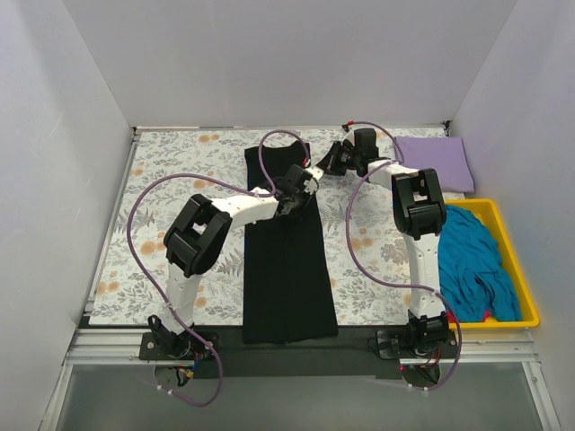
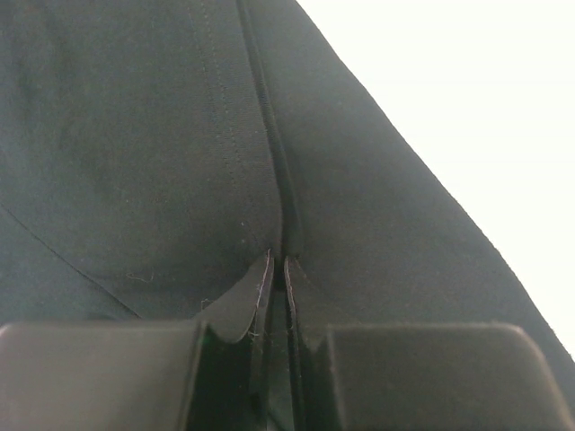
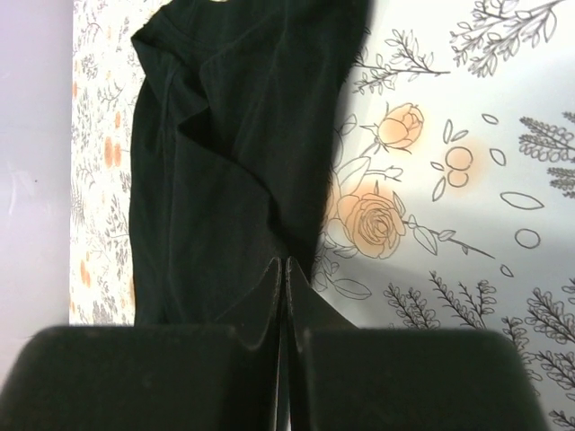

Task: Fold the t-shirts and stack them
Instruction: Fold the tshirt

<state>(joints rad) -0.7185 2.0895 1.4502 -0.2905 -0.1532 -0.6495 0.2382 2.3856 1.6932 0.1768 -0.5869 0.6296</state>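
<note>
T-shirt [image 1: 286, 269] within left pincer [image 2: 278, 262], right pincer [image 3: 284, 262]

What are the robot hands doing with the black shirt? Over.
Both shut: left gripper pinching black shirt, right gripper on its edge. Shirt lying long on flowery cloth. Nothing in the way.

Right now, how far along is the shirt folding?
Done: lavender shirt lies folded at the far right. In hand: black shirt is a long strip, with left gripper and right gripper both shut on its far half. To do: teal shirt, crumpled in the tray; nothing stacked yet.
</note>
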